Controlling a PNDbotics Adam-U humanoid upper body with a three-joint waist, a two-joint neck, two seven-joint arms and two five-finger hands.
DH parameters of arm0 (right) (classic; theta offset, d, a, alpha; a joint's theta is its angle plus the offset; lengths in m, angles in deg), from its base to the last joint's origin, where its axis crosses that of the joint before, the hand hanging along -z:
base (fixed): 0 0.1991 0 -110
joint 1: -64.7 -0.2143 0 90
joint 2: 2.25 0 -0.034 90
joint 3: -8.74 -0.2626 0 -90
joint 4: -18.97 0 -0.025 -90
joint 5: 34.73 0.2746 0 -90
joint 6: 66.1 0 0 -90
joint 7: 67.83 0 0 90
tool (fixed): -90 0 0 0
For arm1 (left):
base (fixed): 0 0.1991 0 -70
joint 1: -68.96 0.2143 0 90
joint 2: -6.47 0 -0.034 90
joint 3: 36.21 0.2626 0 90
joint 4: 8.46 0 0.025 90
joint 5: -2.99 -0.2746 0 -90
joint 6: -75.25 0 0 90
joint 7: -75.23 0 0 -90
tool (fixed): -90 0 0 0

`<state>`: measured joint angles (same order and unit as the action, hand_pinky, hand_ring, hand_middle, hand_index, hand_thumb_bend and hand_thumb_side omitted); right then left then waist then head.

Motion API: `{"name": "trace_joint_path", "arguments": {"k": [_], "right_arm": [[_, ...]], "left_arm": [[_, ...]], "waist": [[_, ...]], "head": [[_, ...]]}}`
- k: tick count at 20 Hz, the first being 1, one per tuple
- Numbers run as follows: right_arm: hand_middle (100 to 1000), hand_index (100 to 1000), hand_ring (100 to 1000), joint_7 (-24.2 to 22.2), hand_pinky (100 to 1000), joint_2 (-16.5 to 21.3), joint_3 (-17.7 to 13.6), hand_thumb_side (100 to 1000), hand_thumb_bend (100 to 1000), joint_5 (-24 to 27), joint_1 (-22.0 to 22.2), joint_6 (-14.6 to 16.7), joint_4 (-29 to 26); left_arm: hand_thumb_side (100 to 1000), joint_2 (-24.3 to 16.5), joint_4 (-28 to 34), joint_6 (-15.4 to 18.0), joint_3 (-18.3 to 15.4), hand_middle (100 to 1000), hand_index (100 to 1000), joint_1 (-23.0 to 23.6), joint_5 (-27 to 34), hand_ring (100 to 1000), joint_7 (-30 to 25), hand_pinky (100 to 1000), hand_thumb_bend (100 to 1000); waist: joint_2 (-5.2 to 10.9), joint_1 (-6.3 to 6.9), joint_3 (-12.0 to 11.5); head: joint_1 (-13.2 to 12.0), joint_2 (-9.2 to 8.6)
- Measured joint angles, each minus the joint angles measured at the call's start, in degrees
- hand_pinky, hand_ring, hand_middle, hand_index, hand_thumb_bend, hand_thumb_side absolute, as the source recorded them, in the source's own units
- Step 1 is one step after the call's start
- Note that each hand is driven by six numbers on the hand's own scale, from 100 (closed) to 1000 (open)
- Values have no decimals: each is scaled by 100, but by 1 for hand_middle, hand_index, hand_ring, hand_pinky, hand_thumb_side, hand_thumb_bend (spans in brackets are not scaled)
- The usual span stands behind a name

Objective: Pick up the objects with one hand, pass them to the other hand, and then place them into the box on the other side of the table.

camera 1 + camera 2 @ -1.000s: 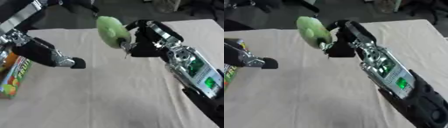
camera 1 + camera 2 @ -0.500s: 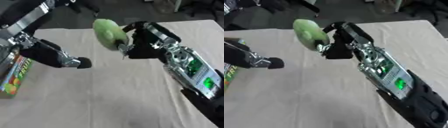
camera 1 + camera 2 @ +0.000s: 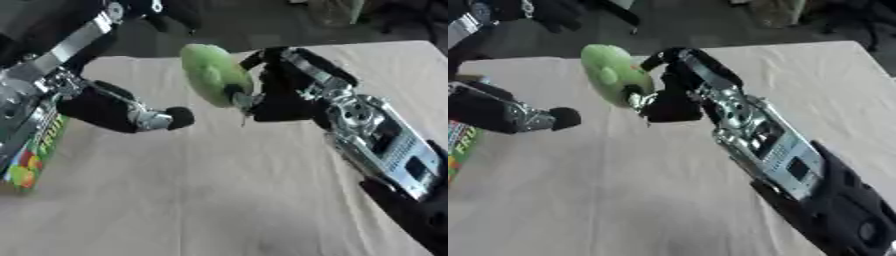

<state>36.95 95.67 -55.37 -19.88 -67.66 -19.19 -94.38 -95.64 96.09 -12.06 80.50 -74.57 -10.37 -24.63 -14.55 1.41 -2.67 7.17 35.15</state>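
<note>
Surface: a beige cloth-covered table fills the frame, with dark floor and blurred clutter past its far edge; the near half of the cloth carries nothing but the right forearm
Box: one colourful box with fruit print lies at the near left edge, partly under the left arm, long side running near to far; this looks like the drop-off on the left side
Right hand: the right hand comes in from the near right, forearm slanting up toward centre, fingers curled round the green object and lifting it clear of the cloth
Green object: one pale green, rounded, oval thing, held in the air above the far middle of the table, its long axis tilted from far left down to near right, its broad face turned toward the left
Left hand: the left hand reaches in from the far left, about level with the object and just to its left; fingers point right toward it, the dark rounded fingertip close below the object's near end, nothing in its grasp
Key relation: the object sits to the right of the left fingers, near but apart, so the handover likely wants the left hand to move right and close round the exposed left face
Count: one green object, one box, two hands
Risk: my read is the rounded shape could slip if the right hand lets go early
</note>
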Motion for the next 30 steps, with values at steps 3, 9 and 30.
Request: {"name": "trace_joint_path", "arguments": {"k": [3, 9, 30], "right_arm": [[100, 244, 256, -27, 422, -3, 31, 100, 190, -3, -3, -40, 0], [100, 240, 255, -123, 422, -4, 69, 100, 196, -55, -37, -127, 0], [100, 235, 249, -541, 416, -74, 136, 100, 211, -404, -135, -193, 0]], "left_arm": [[100, 44, -40, 7, 2, 769, 766, 18, -75, 843, -3, 720, 638], [100, 96, -114, 55, 4, 772, 767, 34, -244, 844, -41, 727, 657], [100, 220, -210, 387, 74, 760, 751, 61, -838, 836, -111, 729, 570]], "waist": [[0, -4, 1], [0, -5, 2], [0, -27, 15]], "head": [[-5, 1], [-36, 1], [-81, 0]]}}
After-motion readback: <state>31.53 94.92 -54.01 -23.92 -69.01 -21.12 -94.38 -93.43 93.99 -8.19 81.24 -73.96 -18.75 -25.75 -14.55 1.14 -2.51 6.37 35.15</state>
